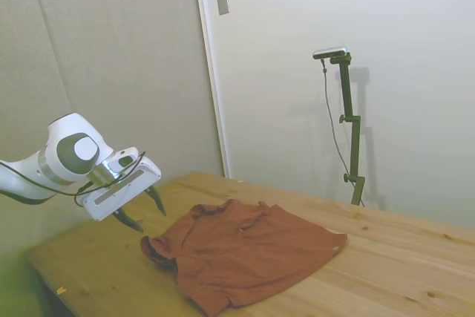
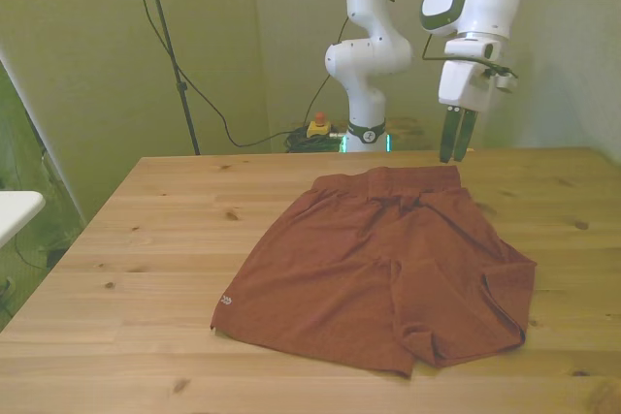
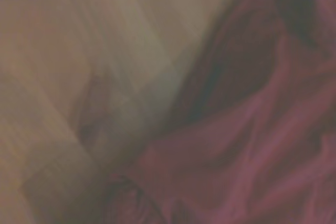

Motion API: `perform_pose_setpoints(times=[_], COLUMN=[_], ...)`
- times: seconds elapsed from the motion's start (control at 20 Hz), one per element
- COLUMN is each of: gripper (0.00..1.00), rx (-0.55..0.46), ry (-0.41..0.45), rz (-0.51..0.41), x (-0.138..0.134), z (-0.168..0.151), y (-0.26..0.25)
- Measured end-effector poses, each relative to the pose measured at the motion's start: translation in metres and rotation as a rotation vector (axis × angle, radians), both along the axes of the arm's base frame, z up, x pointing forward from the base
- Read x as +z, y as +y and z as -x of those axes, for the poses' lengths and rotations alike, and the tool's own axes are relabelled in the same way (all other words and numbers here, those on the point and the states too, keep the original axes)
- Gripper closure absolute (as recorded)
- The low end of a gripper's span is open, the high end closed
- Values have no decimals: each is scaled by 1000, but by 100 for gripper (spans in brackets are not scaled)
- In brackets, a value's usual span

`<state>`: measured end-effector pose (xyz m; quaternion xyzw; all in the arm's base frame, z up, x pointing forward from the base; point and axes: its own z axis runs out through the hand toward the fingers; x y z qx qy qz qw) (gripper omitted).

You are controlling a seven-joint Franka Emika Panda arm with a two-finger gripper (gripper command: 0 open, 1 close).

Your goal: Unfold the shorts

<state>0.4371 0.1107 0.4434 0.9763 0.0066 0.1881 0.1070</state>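
Shorts [image 2: 378,264] flat; waistband toward robot

Room lighting is soft, even and slightly dim, with a greenish cast at the frame edges in the side and front views. No glare. The rust-red wrinkled fabric shorts [image 2: 383,264] cast only a thin shadow on the pale wooden table [image 2: 146,239]. The wrist view is heavily blurred, out of focus throughout.

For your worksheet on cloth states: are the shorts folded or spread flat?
Mostly spread: the shorts show waistband and both legs, though one leg's hem curls over.
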Motion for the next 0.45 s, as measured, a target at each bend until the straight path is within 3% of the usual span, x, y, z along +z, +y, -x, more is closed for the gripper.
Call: perform_pose_setpoints(times=[0.2,0.45], gripper=[0,0], rx=[-151,-348], ry=[-34,-75], rz=[-114,-171], x=[14,23], z=[-15,-18], y=[-45,-85])
